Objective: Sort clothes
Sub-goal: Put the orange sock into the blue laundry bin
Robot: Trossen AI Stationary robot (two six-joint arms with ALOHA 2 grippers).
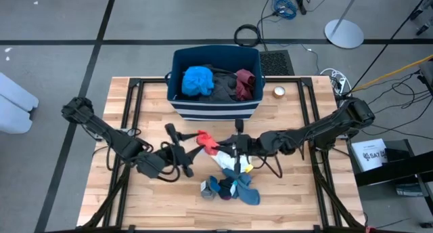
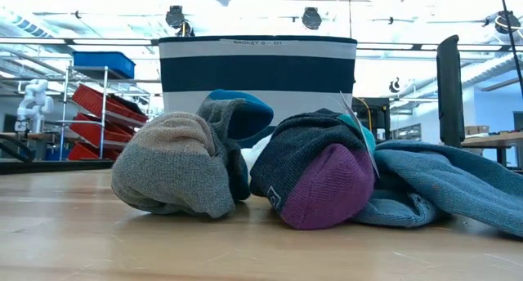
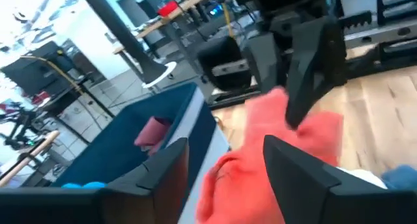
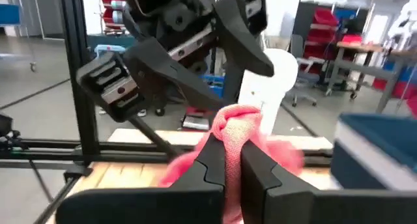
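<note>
Clothes lie in two places: some already in the dark blue bin (image 1: 215,110) at the far side of the table (image 1: 298,192), and a loose heap in the middle of the boards, just in front of both grippers. Between the two sets of fingers hangs the red garment (image 1: 208,142), a soft pinkish-red piece. The right gripper (image 4: 232,160) has its fingers pinched narrow on a bunched fold of it, the cloth squeezed up between the pads and spilling out to either side. The left gripper (image 3: 225,160) faces it from the other side with its fingers spread wide, the red garment (image 3: 260,165) lying between and beyond them; I cannot tell whether they touch it.

Just below the right fingers, toward the near edge, sits the sock pile (image 1: 230,185): grey-blue and teal pieces tangled together with a bit of white and yellow. From table height the pile shows as a grey sock (image 2: 176,167), a dark one with a purple toe (image 2: 323,187) and a blue-grey one (image 2: 441,187), pressed against each other.

Inside the bin, beyond both grippers, rest a bright blue top (image 1: 198,80), a dark grey piece (image 1: 222,84) and a maroon one (image 1: 245,84).
</note>
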